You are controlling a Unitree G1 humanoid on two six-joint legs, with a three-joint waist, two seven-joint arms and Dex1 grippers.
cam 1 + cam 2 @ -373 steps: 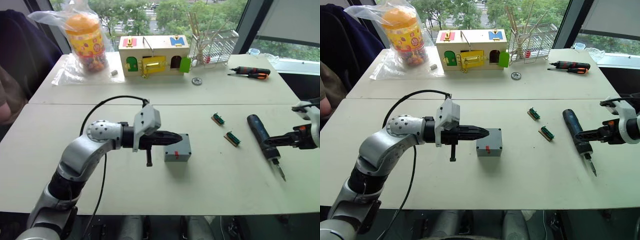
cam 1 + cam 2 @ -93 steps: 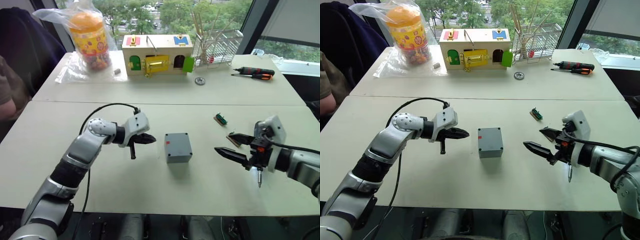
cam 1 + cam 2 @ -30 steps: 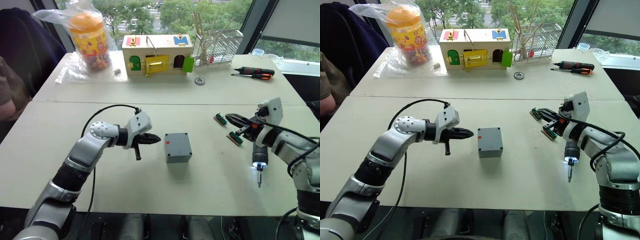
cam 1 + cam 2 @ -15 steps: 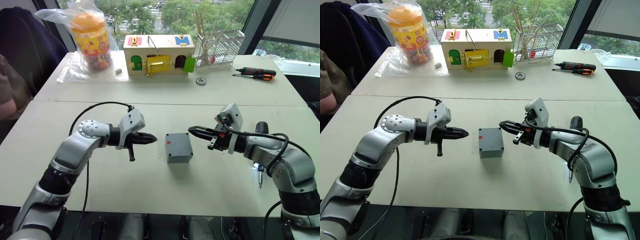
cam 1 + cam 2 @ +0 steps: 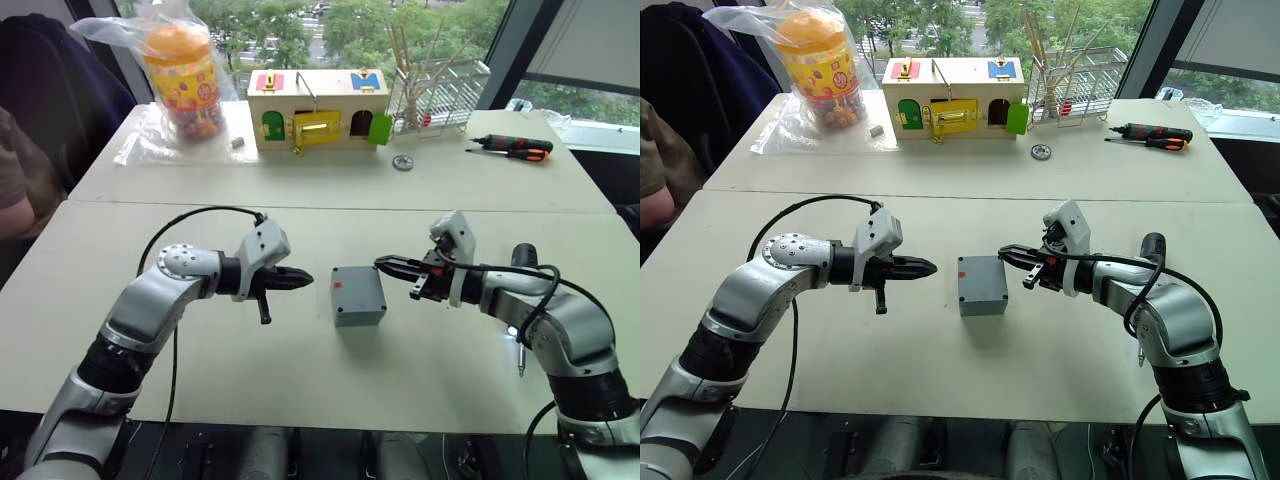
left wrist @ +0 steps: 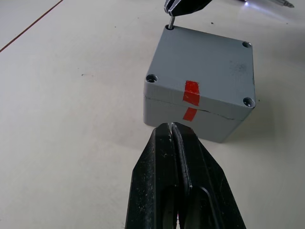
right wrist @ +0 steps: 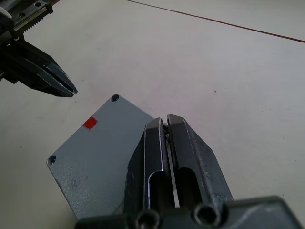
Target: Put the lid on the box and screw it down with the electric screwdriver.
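**Grey box with its lid on, between two grippers**

The box point(image 5: 357, 295) is one small grey plastic square with rounded corners, in the middle of the pale table point(image 5: 300, 380). Its flat lid point(image 6: 206, 64) is on, with a red mark and four corner holes. The left gripper point(image 5: 306, 279) points at it, its two black fingers pressed together on nothing. The right gripper point(image 7: 166, 122), fingers also together, holds one small screw point(image 6: 169, 23) over a corner hole. One electric screwdriver point(image 5: 519, 290) lies beside the right arm, tip lit.
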